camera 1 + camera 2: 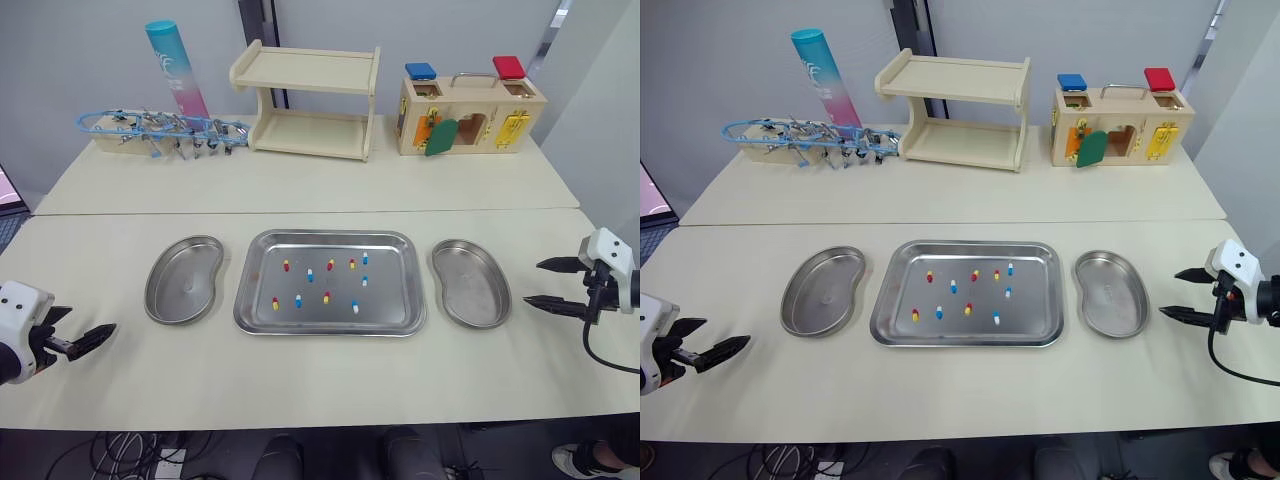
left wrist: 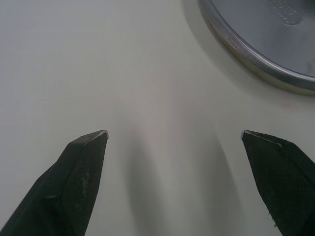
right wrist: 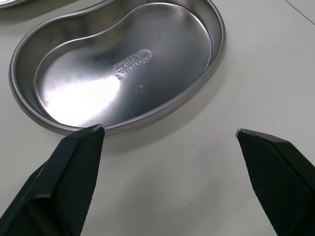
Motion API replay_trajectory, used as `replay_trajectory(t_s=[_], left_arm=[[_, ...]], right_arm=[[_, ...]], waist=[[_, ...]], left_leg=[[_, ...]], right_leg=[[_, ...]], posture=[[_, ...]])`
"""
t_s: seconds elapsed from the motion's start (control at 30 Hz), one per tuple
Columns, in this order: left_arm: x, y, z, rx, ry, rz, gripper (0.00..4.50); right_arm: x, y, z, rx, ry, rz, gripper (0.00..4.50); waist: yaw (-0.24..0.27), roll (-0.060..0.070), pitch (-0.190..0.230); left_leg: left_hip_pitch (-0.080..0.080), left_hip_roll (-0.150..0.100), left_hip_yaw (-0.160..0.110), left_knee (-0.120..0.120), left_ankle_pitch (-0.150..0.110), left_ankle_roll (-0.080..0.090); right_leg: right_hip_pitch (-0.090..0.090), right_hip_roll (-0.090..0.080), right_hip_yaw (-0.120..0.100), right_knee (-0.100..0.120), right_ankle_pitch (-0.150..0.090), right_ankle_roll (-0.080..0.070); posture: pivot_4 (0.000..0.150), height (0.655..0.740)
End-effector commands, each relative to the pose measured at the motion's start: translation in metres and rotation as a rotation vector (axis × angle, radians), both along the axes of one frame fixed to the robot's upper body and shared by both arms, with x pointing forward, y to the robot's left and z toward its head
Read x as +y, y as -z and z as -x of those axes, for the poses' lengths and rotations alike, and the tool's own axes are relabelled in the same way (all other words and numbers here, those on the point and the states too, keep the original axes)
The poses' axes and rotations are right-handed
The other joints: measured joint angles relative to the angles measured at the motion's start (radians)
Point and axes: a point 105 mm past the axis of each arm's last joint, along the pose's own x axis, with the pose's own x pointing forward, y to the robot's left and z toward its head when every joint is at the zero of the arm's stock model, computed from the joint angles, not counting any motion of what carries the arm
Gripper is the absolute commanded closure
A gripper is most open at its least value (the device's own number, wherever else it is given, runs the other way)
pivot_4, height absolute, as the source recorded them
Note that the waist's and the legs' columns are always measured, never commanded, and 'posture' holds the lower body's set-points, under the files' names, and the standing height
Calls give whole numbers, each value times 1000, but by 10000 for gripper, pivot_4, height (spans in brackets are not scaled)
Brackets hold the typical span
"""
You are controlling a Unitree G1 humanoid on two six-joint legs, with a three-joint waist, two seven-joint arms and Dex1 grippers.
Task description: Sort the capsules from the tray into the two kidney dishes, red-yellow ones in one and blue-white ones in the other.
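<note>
Capsules [image 1: 326,297]: about ten, lying loose and apart on the floor of the tray, at the centre of the frame.

Left gripper [image 1: 90,320]: hovering low over the table [image 1: 300,385] at the lower left edge of the frame, fingers spread wide, pinching nothing.

Right gripper [image 1: 533,282]: hovering at the right edge, mid-height, fingers likewise spread and empty, pointing toward the centre.

Right kidney dish [image 1: 470,285]: lying right of centre, near the right fingertips, holding nothing. Left kidney dish [image 1: 185,280]: lying left of centre, also holding nothing, well apart from the left gripper.

Tray [image 1: 330,236]: sitting between the two dishes, just beside each. Red-yellow and blue-white pieces lying intermixed, none touching another, none yet sorted.

Handling, judged from appearance: probably weighing next to nothing and having a smooth, rounded shell, so likely sliding or rolling on the polished steel under a glancing touch. Probably denting or popping apart under hard pressure, so calling for a light squeeze. Best taking hold across the short axis at mid-length, fingertips descending on either side of the long axis. Beginning with the pieces lying nearest each dish, and keeping clear of the tray's raised rim when lifting out.
</note>
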Motion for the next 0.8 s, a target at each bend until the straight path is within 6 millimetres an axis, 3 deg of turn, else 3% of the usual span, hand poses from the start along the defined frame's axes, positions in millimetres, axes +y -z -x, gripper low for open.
replay_trajectory(t_s=[0.03,0.33,0.57,0.8], left_arm=[[-4,-17,0,-59,24,13,101],[-16,-36,0,-159,71,61,101],[-29,-30,3,-129,89,119,101],[-16,-34,10,-181,26,147,101]], right_arm=[[3,-9,-4,-58,-17,3,0],[1,-6,1,-70,-10,3,0],[-4,-8,8,-73,-2,18,0],[-14,-10,14,-50,25,52,0]], waist=[[0,0,0],[0,0,0],[0,0,0],[0,0,0]], left_leg=[[0,0,0,0,0,0],[0,0,0,0,0,0],[0,0,0,0,0,0],[0,0,0,0,0,0]], right_leg=[[0,0,0,0,0,0],[0,0,0,0,0,0],[0,0,0,0,0,0],[0,0,0,0,0,0]], posture=[[1500,7400],[1500,7400],[1500,7400],[1500,7400]])
